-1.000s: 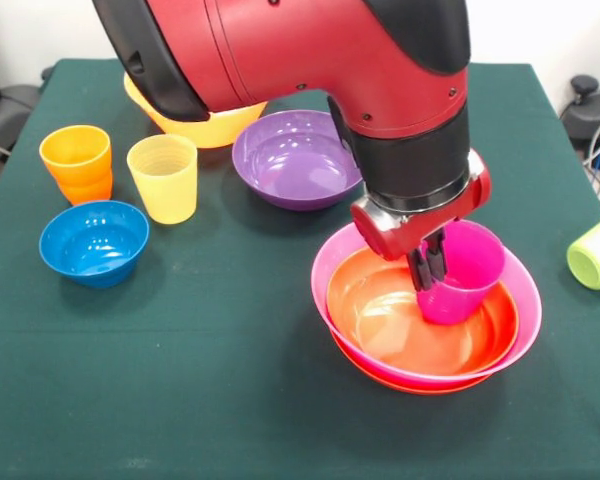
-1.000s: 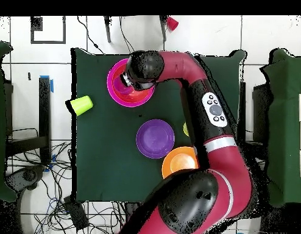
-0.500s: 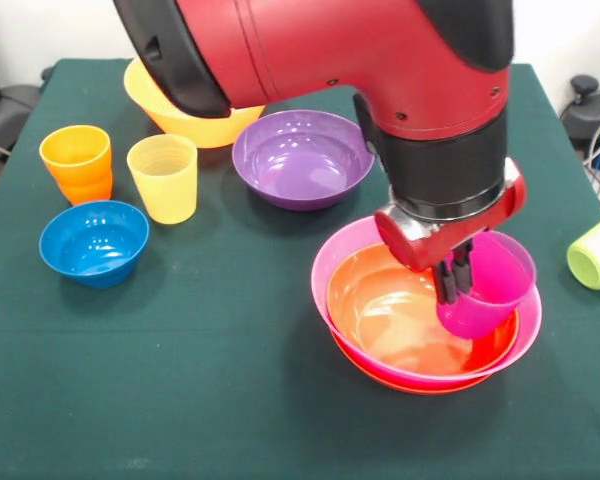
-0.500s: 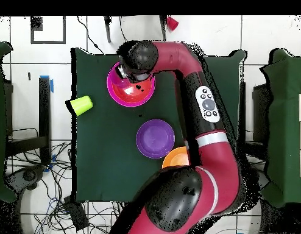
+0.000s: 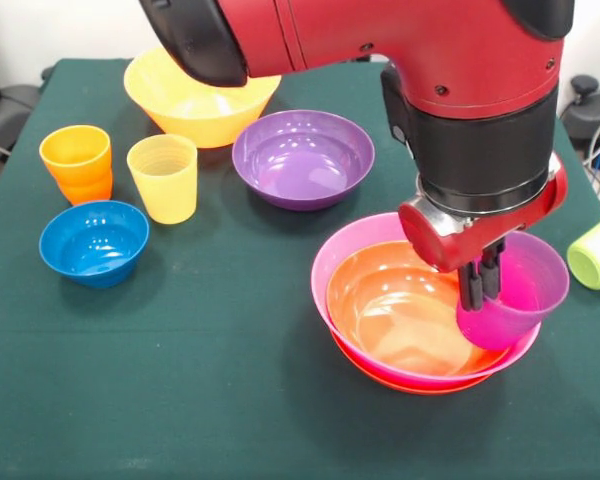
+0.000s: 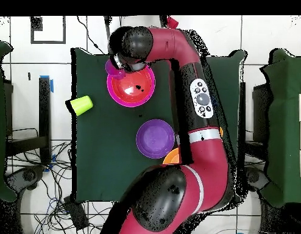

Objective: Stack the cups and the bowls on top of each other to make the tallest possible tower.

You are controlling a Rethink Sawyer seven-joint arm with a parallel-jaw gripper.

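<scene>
We note the jaws, clamped on the magenta cup's rim, have carried it from the red-orange bowl's centre outward over the pink bowl's edge, so it looks removed from the tower rather than added.

The magenta-purple cup hangs upright over the rim of the nested red-orange bowls and pink bowl, pinched at its wall; the purple bowl and deep yellow bowl sit behind; stacked orange cups, a yellow cup and the blue bowl cluster apart; a lime cup lies tipped.
</scene>
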